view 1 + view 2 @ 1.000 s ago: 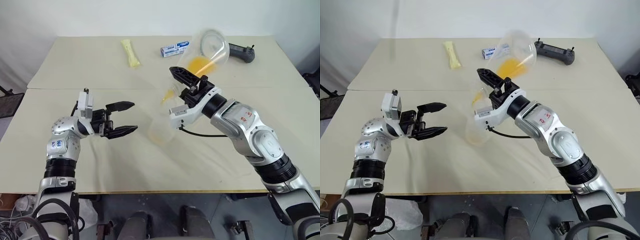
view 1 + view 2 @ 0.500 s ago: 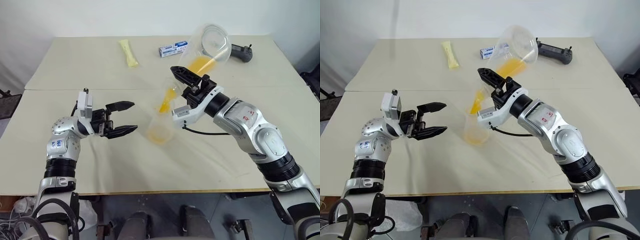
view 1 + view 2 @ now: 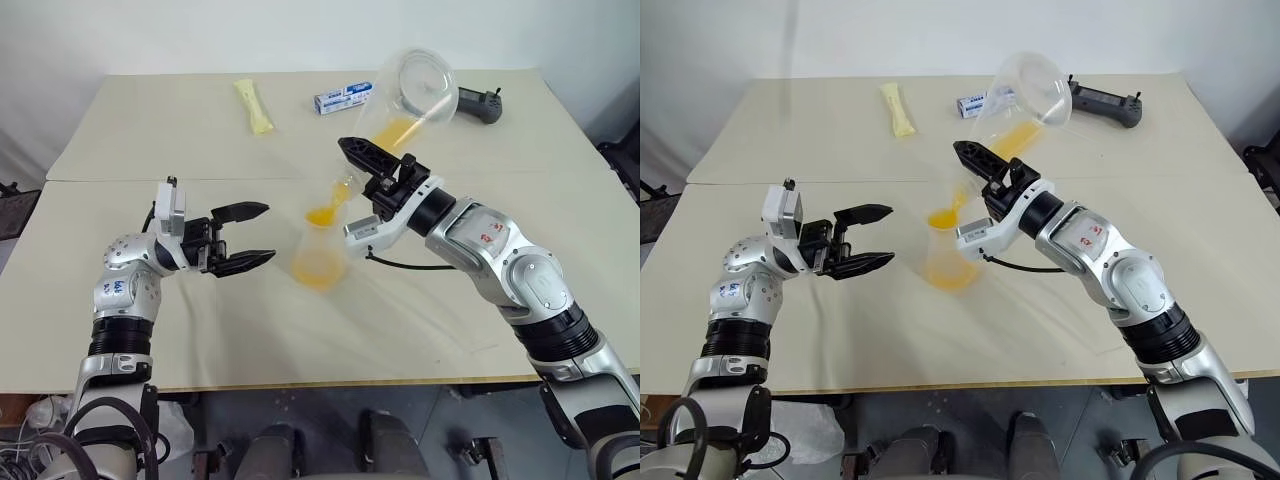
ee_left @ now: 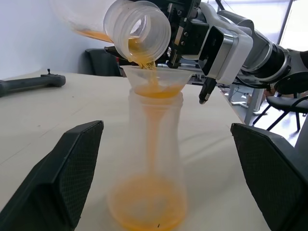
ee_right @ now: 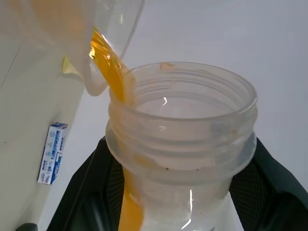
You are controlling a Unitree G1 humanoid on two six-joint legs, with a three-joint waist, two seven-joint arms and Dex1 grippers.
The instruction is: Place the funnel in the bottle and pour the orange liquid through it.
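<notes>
Black fingers of the right gripper (image 3: 385, 168) are squeezed tight on the neck of a clear pouring flask (image 3: 420, 85). The flask is tipped up high, with its mouth pointing down. Right under that mouth sits the funnel (image 4: 155, 82), and a thin stream of the orange liquid (image 4: 147, 211) runs into it. The funnel rests in the neck of the bottle (image 3: 320, 255), which stands on the table (image 3: 200, 130) just below the gripper. Some liquid has pooled in the bottom of the bottle.

A little way out to the side of the bottle, the left gripper (image 3: 250, 237) hangs with its fingers spread wide, touching nothing.

The funnel looks thin, light and easy to knock crooked. The bottle is probably light too, with so little in it, so a bump could tip it. Its plastic looks smooth and may be slippery when wet. The best place to hold it is likely the narrow part just under the funnel.
</notes>
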